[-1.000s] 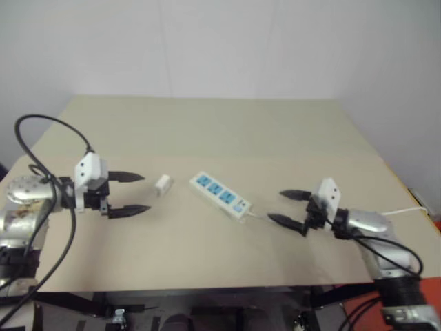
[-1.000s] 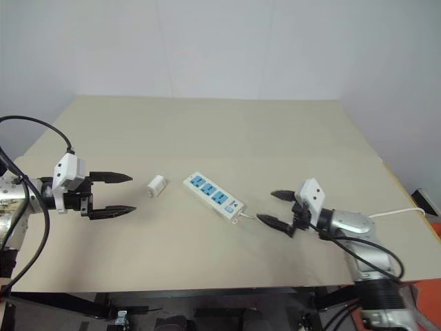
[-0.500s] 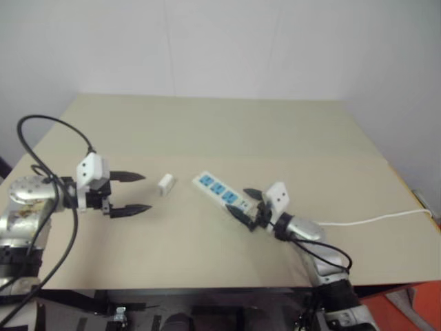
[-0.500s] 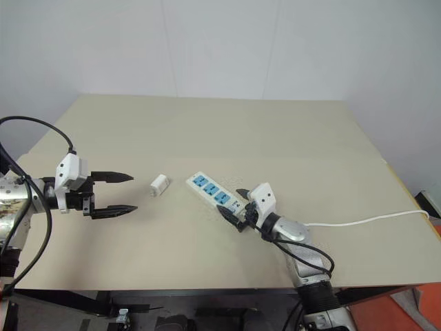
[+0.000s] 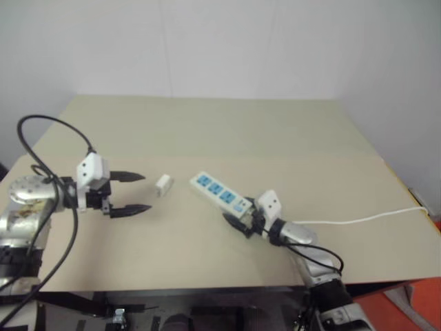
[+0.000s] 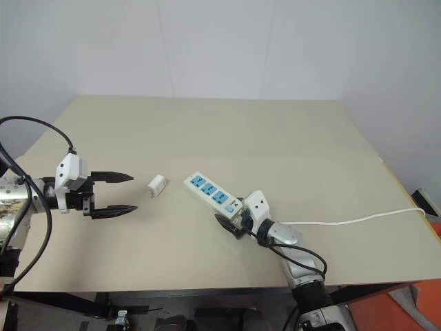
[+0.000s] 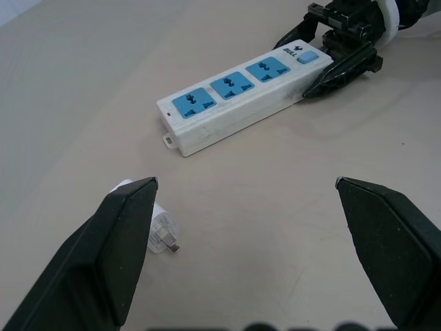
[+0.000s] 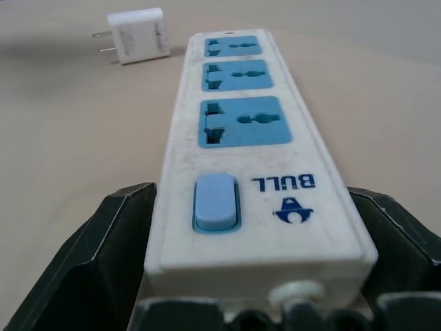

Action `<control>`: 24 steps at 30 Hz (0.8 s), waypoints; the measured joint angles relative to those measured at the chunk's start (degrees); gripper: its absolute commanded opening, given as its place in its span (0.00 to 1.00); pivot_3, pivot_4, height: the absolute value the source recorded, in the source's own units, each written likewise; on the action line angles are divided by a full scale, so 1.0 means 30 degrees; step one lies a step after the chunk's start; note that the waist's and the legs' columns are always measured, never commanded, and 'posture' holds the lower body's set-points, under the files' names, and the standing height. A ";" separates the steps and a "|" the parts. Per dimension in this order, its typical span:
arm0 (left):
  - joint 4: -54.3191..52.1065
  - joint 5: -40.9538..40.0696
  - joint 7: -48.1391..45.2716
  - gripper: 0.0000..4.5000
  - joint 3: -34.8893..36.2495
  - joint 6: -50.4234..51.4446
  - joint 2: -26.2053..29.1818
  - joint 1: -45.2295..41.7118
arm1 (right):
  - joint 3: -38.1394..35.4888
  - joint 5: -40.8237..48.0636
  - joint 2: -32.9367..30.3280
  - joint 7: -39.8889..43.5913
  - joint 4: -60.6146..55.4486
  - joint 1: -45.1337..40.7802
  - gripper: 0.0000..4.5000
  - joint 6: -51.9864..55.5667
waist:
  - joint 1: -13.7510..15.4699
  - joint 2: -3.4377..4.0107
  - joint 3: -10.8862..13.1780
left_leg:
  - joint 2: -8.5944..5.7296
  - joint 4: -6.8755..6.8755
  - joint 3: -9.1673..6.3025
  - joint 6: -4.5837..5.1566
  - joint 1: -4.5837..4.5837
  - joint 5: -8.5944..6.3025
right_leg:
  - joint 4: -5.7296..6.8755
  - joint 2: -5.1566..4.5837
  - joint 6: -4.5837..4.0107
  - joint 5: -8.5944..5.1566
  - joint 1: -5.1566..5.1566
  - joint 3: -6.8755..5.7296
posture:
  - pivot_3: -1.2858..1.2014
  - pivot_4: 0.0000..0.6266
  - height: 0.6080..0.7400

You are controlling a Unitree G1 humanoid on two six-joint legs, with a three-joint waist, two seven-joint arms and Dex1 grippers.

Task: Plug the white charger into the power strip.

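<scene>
Two grippers were over the beige table [image 6: 227, 131]. Left gripper [image 6: 114, 192] hovered near the table's left side, pointing level toward the centre, its fingers [image 7: 124, 234] spread wide with nothing between them. White charger [image 6: 156, 185] lay on its side just beyond those fingertips, apart from them, prongs showing in the left wrist view. Right gripper [image 6: 231, 219] sat low at the switch end of the power strip [image 6: 212, 194], forearm reaching in from the near edge. Its black fingers [image 8: 103, 255] stood spread, one on each side of the strip's end; whether they touched the casing could not be told. Strip lay diagonally at mid-table, three blue outlet faces up, all unoccupied, with the charger well beyond its far end. Thin white cable [image 6: 358, 221] trailed from the strip toward the table's right edge. Plain pale wall [image 6: 220, 48] stood behind the table.
</scene>
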 measured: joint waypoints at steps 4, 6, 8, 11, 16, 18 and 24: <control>-0.0019 0.0092 0.0010 1.00 0.0001 0.0008 0.0063 0.0000 | 0.0023 -0.0216 0.0664 -0.0088 0.1330 -0.0799 0.99 -0.0662 | -0.0220 -0.0008 -0.0005 | 0.0002 0.0000 0.0002 -0.0005 0.0040 0.0003 | 0.0018 0.0002 -0.0003 0.0002 0.0028 0.0008 | 0.52 0.24 1.00; -0.0031 0.0153 0.0024 1.00 0.0001 0.0012 0.0062 -0.0002 | 0.0058 -0.0388 0.0913 -0.0084 0.2121 -0.1328 0.99 -0.1005 | -0.0396 -0.0010 -0.0006 | 0.0006 0.0000 -0.0001 -0.0005 0.0067 0.0003 | 0.0025 0.0006 -0.0003 0.0002 0.0045 0.0010 | 0.52 0.24 1.00; -0.0038 0.0205 0.0031 1.00 0.0000 0.0015 0.0062 -0.0005 | 0.0136 -0.0423 0.1103 0.0104 0.2706 -0.1664 0.99 -0.1319 | -0.0531 -0.0012 -0.0008 | 0.0013 -0.0002 -0.0005 -0.0005 0.0071 0.0002 | 0.0023 0.0014 -0.0003 0.0002 0.0046 0.0016 | 0.52 0.24 1.00; -0.0039 0.0283 0.0045 1.00 0.0000 0.0015 0.0065 -0.0005 | 0.0175 -0.0434 0.1126 0.0557 0.3186 -0.1926 0.87 -0.1546 | -0.0624 -0.0019 -0.0013 | 0.0018 -0.0002 -0.0011 -0.0005 0.0073 0.0002 | 0.0024 0.0014 -0.0004 0.0002 0.0046 0.0020 | 0.52 0.24 1.00; -0.0043 0.0297 0.0069 1.00 0.0028 0.0024 0.0186 -0.0005 | 0.0204 -0.0557 0.0880 0.1285 0.3632 -0.2145 0.76 -0.1987 | -0.0606 -0.0025 -0.0017 | 0.0019 -0.0003 -0.0019 -0.0005 0.0077 0.0002 | 0.0026 0.0012 -0.0004 0.0002 0.0047 0.0020 | 0.52 0.24 1.00; -0.0042 0.0321 0.0119 1.00 0.0019 0.0024 0.0183 -0.0029 | 0.0112 -0.0585 0.0834 0.1360 0.4018 -0.2350 0.76 -0.2282 | -0.0612 -0.0030 -0.0020 | 0.0018 -0.0003 -0.0017 -0.0006 0.0080 0.0002 | 0.0030 0.0009 -0.0004 0.0002 0.0048 0.0022 | 0.52 0.24 1.00; 0.1698 0.1998 0.1604 1.00 -0.1403 0.0349 -0.0350 -0.3804 | -0.0260 -0.0380 0.0485 0.1833 0.5513 -0.3231 0.76 -0.3223 | -0.0350 -0.0031 -0.0018 | -0.0012 0.0003 -0.0007 -0.0021 0.0081 0.0013 | 0.0095 0.0008 -0.0005 -0.0005 0.0041 0.0016 | 0.52 0.24 1.00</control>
